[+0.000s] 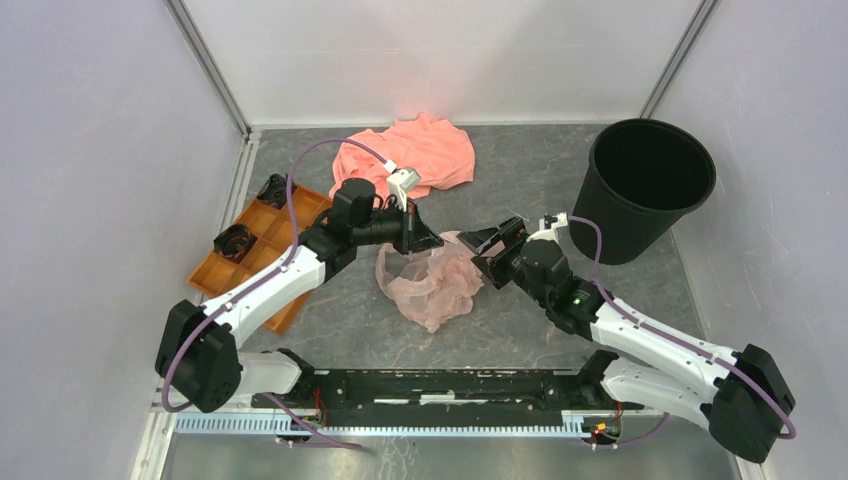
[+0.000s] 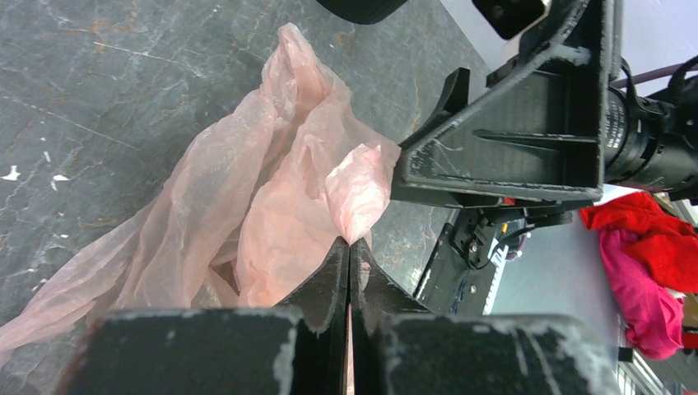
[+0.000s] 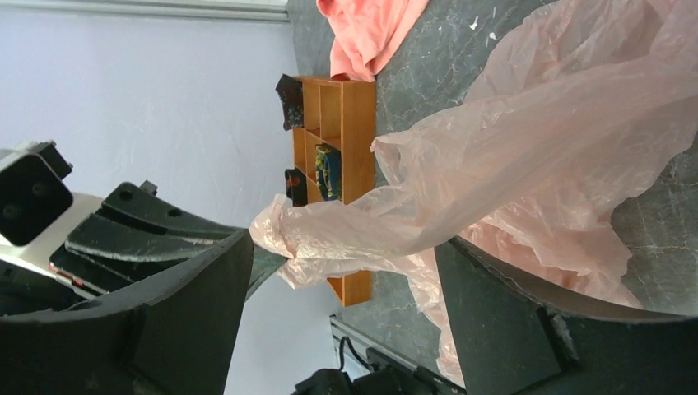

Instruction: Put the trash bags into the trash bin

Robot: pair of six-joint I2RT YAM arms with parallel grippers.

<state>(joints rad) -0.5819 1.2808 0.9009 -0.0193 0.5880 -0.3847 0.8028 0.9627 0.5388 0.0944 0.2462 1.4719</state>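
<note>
The trash bag (image 1: pixel 432 282) lies crumpled at mid-table (image 1: pixel 540 180), between the two grippers and well apart from the trash bin (image 1: pixel 640 215) at the far right. Left gripper (image 1: pixel 436 243): fingers pressed together, pinching a fold of the bag's edge. Right gripper (image 1: pixel 476 255): fingers spread, with bag film passing between them.

The crumpled pale pink trash bag (image 1: pixel 435 285) (thin, translucent) lies apart from the upright black trash bin (image 1: pixel 625 230).

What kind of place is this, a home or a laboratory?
Probably a robot test cell: plain white panel walls, a grey stone-patterned table, and two white-and-black robot arms bolted at its near edge.
</note>
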